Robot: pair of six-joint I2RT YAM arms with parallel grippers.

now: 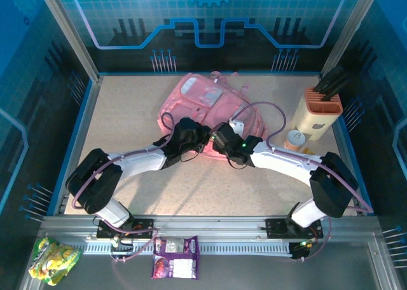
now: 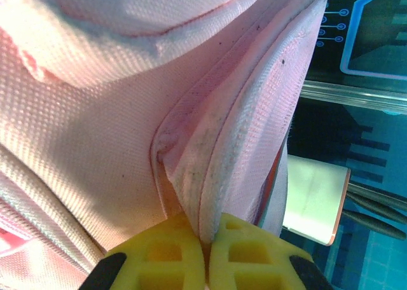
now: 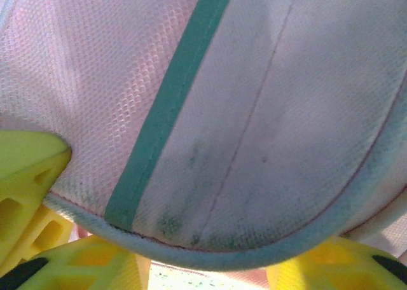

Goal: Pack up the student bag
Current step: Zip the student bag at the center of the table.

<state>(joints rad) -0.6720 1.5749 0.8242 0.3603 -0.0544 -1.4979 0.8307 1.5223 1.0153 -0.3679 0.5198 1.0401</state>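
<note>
left hand (image 2: pixel 207 242) pinches bag (image 2: pixel 95 144) rim tight; right hand (image 3: pixel 210 271) sits at bag's grey panel edge, can't tell if gripping.

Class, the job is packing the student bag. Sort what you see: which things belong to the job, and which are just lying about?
In the job: student bag; left pincer, pinching its edge; right pincer, at its edge.

Lying about, for now: tool holder; can; purple packet; yellow packet.

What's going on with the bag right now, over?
Left gripper shut on pink edge of student bag. Right gripper open at its grey panel. Beige tool holder stands apart, right.
</note>
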